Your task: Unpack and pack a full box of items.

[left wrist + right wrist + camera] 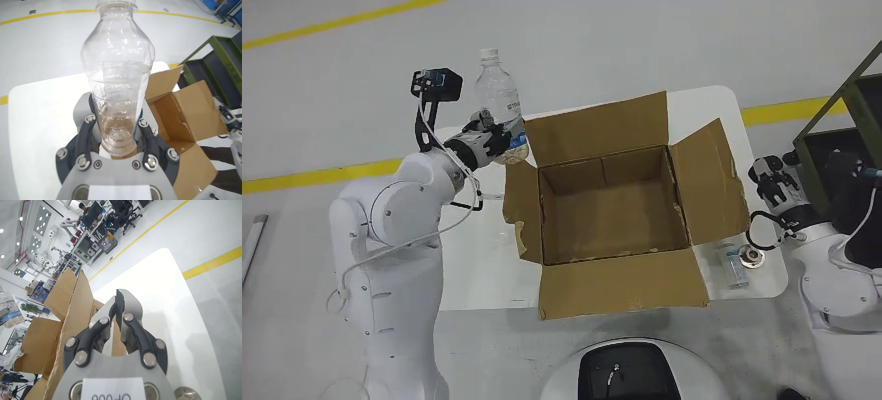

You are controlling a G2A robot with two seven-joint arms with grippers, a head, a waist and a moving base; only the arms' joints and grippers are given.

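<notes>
An open cardboard box stands on the white table, its inside bare. My left gripper is shut on a clear plastic bottle and holds it in the air just off the box's left flap. In the left wrist view the bottle rises between the fingers, a little liquid at its base. My right gripper sits past the box's right flap, shut with nothing in it; its pads meet. The bottle also shows far off in the right wrist view.
A small clear bottle lies on the table right of the box, beside a round metal part. A dark green rack stands at the table's right. All box flaps are folded outward.
</notes>
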